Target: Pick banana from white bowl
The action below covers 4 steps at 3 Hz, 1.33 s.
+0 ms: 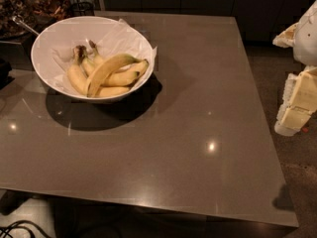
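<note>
The white bowl (35, 58) stands on the back left of the table and is lined with crinkled white paper. In it lies the banana (106, 69), long and strongly curved, resting across several shorter bananas (121, 78) with dark stems. My gripper (297, 103) shows as cream and white parts at the right edge of the view. It is beyond the table's right side, far from the bowl, and holds nothing that I can see.
The glossy grey-brown table (188, 133) fills most of the view. Dark containers with a metal spoon (22, 25) stand at the back left, next to the bowl. Cables (15, 229) lie on the floor at the lower left. Dark cabinets run behind the table.
</note>
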{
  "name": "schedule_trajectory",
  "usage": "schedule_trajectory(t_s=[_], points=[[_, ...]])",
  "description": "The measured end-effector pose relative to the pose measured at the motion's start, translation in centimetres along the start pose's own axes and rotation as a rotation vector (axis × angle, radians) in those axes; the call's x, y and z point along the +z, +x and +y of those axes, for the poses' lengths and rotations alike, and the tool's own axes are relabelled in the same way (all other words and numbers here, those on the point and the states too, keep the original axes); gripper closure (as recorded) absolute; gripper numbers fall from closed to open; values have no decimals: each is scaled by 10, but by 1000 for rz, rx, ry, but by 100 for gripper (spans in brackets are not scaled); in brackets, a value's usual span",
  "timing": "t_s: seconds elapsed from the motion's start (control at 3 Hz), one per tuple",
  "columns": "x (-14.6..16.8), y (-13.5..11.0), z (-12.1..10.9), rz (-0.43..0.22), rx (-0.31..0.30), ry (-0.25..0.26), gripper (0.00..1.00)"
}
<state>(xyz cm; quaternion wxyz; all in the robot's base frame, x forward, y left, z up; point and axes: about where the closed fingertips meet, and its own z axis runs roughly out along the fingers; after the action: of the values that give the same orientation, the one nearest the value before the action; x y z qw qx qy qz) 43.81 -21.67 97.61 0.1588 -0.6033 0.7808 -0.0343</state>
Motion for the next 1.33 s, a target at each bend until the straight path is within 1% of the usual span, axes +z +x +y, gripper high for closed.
schedule_trajectory(t_s=[0.33,0.67,1.0,1.33], points=[[0,0,0,0,0,0,0],[-3,-5,-3,-10,-8,-11,0],[-1,-20,-14,6,-62,-44,0],[16,-42,-23,36,-137,-106,0]])
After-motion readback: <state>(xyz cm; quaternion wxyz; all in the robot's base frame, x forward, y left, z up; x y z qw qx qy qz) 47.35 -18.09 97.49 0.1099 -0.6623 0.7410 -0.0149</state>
